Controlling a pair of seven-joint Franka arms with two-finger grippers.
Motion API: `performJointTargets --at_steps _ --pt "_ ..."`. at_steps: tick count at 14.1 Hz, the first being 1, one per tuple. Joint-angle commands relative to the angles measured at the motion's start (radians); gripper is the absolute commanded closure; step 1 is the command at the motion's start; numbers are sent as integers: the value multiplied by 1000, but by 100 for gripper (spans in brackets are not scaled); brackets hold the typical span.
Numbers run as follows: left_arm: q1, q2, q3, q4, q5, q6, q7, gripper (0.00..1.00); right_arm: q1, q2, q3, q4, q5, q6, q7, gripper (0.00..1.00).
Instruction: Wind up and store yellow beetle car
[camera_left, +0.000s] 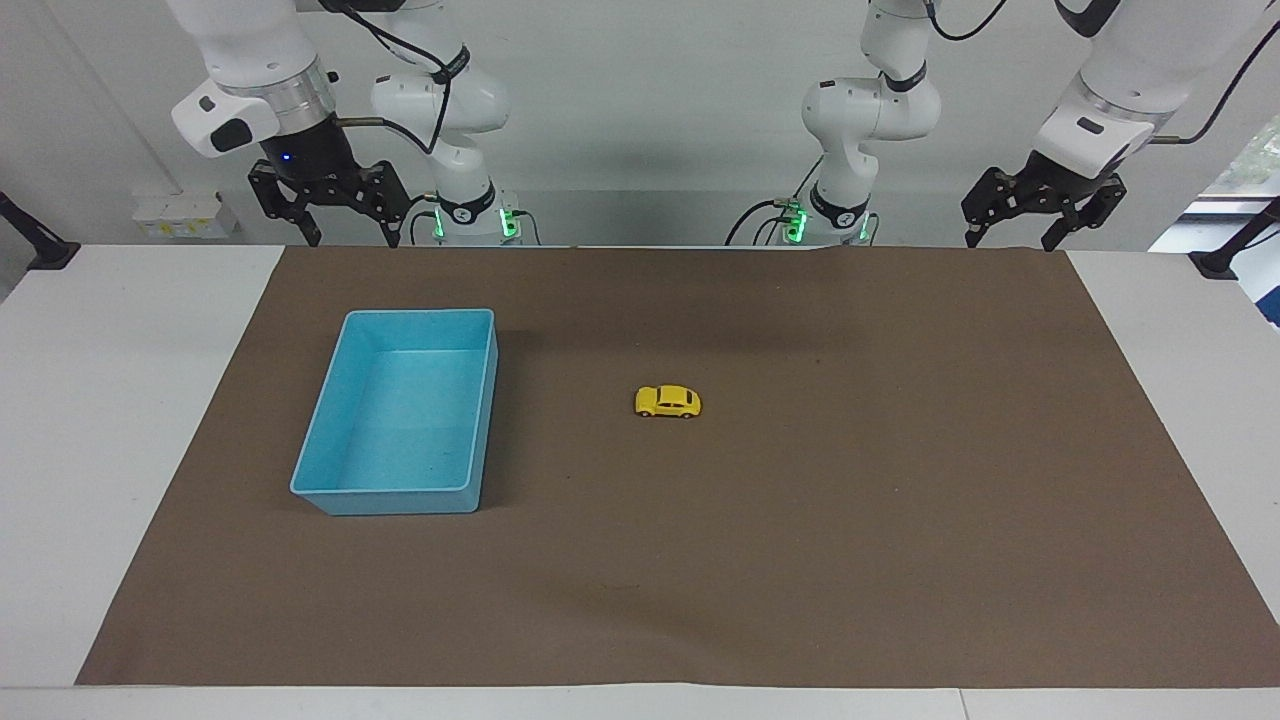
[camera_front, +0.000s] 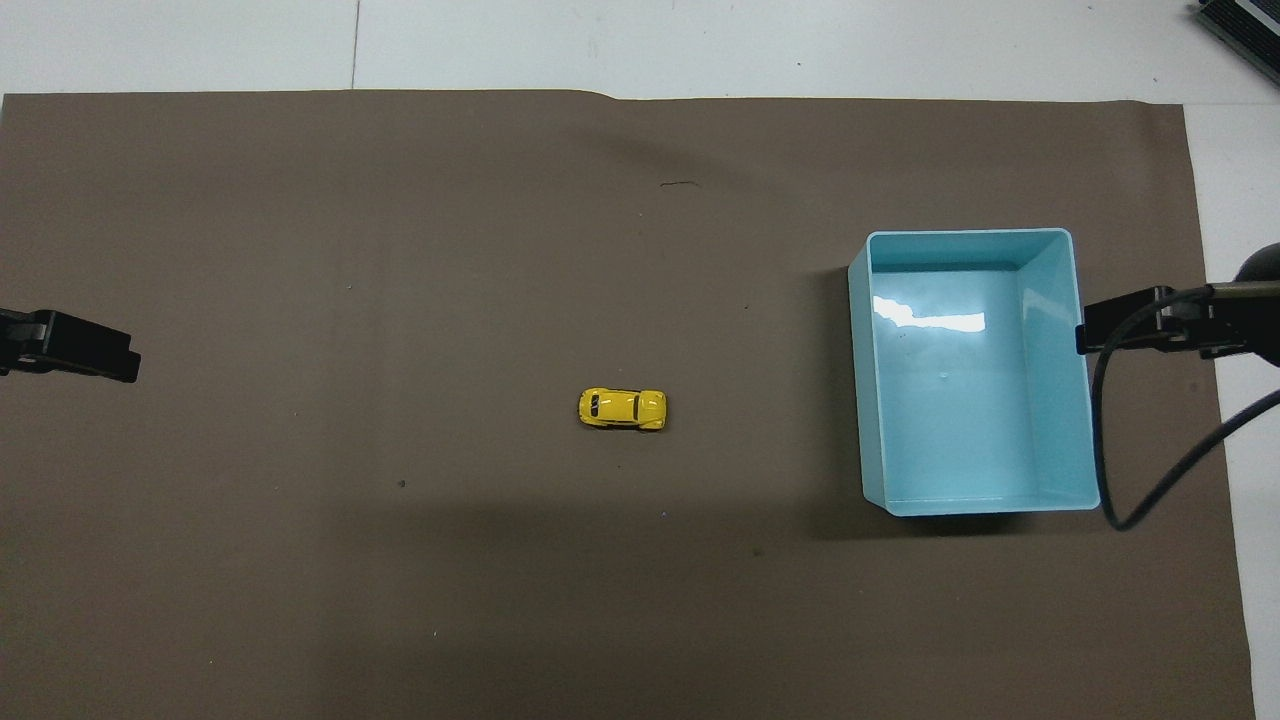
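Observation:
The yellow beetle car (camera_left: 668, 401) stands on its wheels on the brown mat near the table's middle; it also shows in the overhead view (camera_front: 622, 409). The empty blue bin (camera_left: 410, 410) sits beside it toward the right arm's end (camera_front: 960, 400). My right gripper (camera_left: 353, 238) hangs open and empty, raised above the middle of the mat's side edge, close to the bin's end. My left gripper (camera_left: 1010, 240) hangs open and empty above the middle of the mat's edge at the left arm's end. Both arms wait, well apart from the car. Their tips show at the overhead view's edges (camera_front: 100, 350) (camera_front: 1110, 330).
A brown mat (camera_left: 850, 520) covers most of the white table (camera_left: 100, 400). A black cable (camera_front: 1150, 470) loops from the right arm beside the bin. Black clamp mounts (camera_left: 1215, 262) sit at the table's ends.

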Motion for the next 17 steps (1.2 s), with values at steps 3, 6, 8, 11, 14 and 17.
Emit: performJointTargets --at_steps 3,6,8,11,14,17 --pt "-4 -23 -2 1 8 -65 -5 0 -11 -10 2 -1 18 -11 -22 0" --pt "-3 -20 0 6 -11 -62 36 0 -11 -10 2 -1 18 -11 -20 0" --pt "-1 -19 -2 7 -12 -67 41 0 -11 -10 1 -1 18 -11 -20 0" --pt "-11 -16 -5 6 -15 -76 67 0 -11 -10 2 -1 18 -11 -20 0" --pt "-33 -10 -6 7 -17 -91 157 0 -11 -10 2 -1 18 -11 -20 0" --pt "-73 0 -6 3 -28 -79 261 0 -11 -10 2 -1 18 -11 -22 0"
